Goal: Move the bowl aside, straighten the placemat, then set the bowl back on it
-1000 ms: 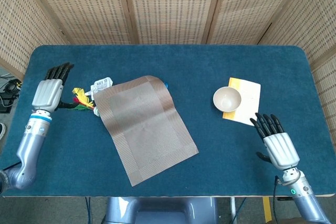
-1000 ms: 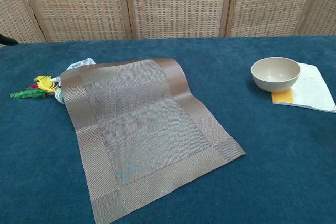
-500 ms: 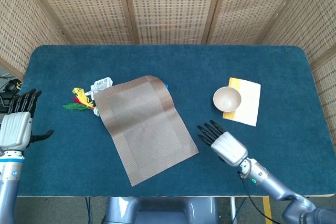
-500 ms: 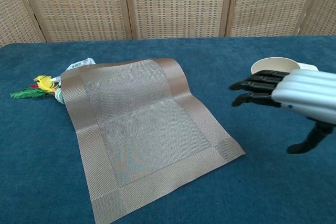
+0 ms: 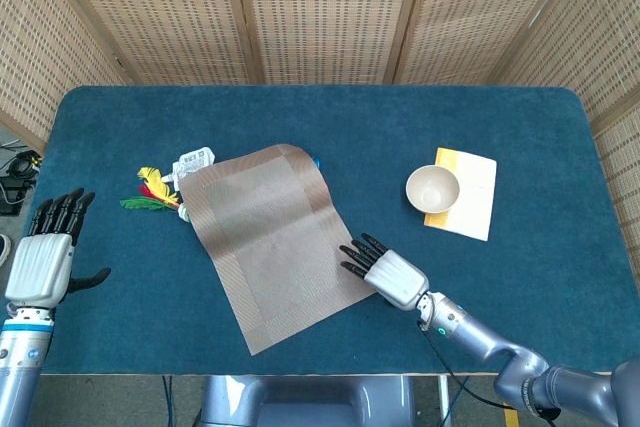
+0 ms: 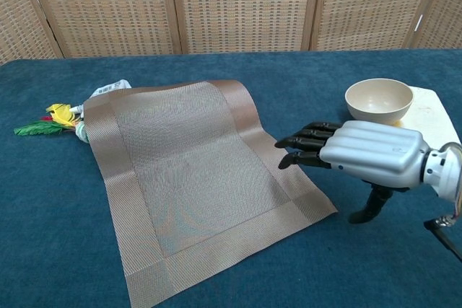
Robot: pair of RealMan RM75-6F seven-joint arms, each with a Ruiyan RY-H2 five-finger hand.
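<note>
A brown woven placemat (image 5: 272, 243) (image 6: 189, 178) lies skewed on the blue table, its long side running from upper left to lower right. The cream bowl (image 5: 432, 188) (image 6: 378, 100) stands off the mat at the right, partly on a white and orange paper. My right hand (image 5: 385, 271) (image 6: 361, 151) hovers open, palm down, at the mat's lower right corner, fingertips over its border. My left hand (image 5: 42, 256) is open over the table's left edge, seen only in the head view.
A white and orange paper (image 5: 468, 193) (image 6: 429, 123) lies under the bowl's right side. A crumpled wrapper (image 5: 194, 161) (image 6: 108, 89) and a yellow, red and green toy (image 5: 151, 190) (image 6: 50, 122) sit by the mat's upper left corner. Wicker screens stand behind.
My right hand has swept left from the table's right front to the mat's lower right corner. My left hand drew back along the table's left edge. Bowl and mat stayed put.
</note>
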